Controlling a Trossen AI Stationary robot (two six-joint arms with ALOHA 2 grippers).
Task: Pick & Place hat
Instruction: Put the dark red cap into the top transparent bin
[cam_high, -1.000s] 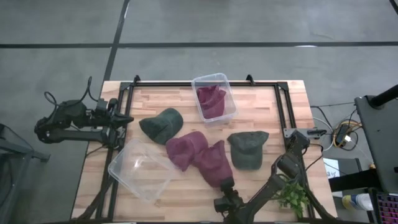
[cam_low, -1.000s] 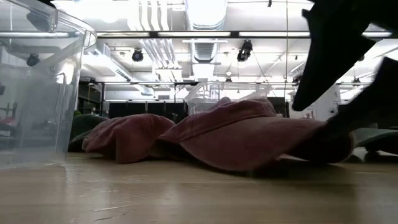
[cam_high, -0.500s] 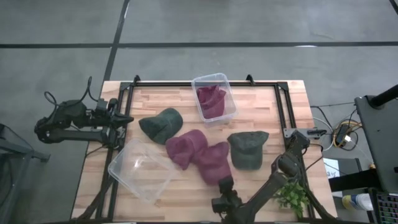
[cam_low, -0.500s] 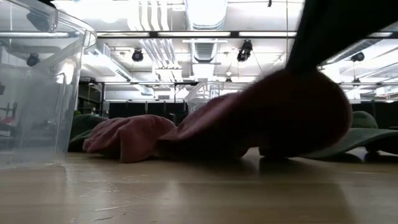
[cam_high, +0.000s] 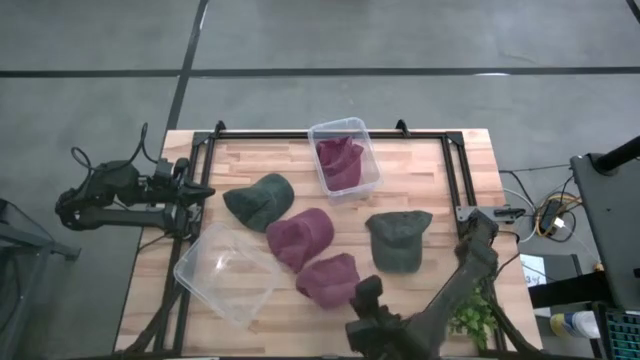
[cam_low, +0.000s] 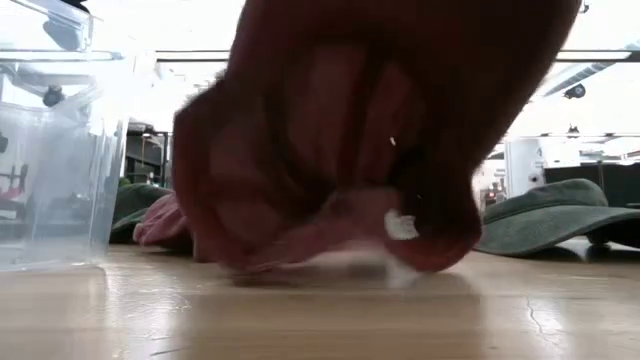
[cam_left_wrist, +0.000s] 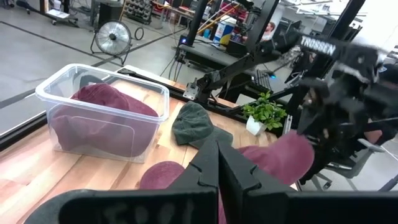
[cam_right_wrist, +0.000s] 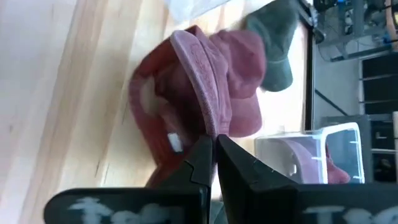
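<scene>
Well above the table's near middle, my right gripper (cam_high: 362, 290) (cam_right_wrist: 213, 144) is shut on a maroon hat (cam_high: 328, 278) (cam_low: 380, 130). A second maroon hat (cam_high: 300, 237) lies flat just beyond it. Two green hats (cam_high: 260, 200) (cam_high: 398, 238) rest on the wood to either side. A clear bin (cam_high: 372, 160) at the far middle holds another maroon hat (cam_high: 340, 160). My left gripper (cam_high: 205, 190) (cam_left_wrist: 217, 163) waits shut at the table's left edge, holding nothing. My right gripper pinches the edge of the maroon hat's brim (cam_right_wrist: 202, 106) between its two fingers. The fingers slant down from the table's near side. The hat hangs bunched below them; I cannot tell in the low view whether its lowest part (cam_low: 330, 255) touches the table.
An empty clear bin (cam_high: 200, 285) stands tilted at the near left. A small green plant (cam_high: 468, 315) sits at the near right corner beside the right arm. A black frame rail (cam_high: 452, 170) runs along the table's edges.
My right gripper has risen, tipping and rolling a little, and has drawn the maroon hat up with it by the brim. The hat, which lay flat next to the second maroon hat, now hangs bunched and has shifted toward the table's near edge.
</scene>
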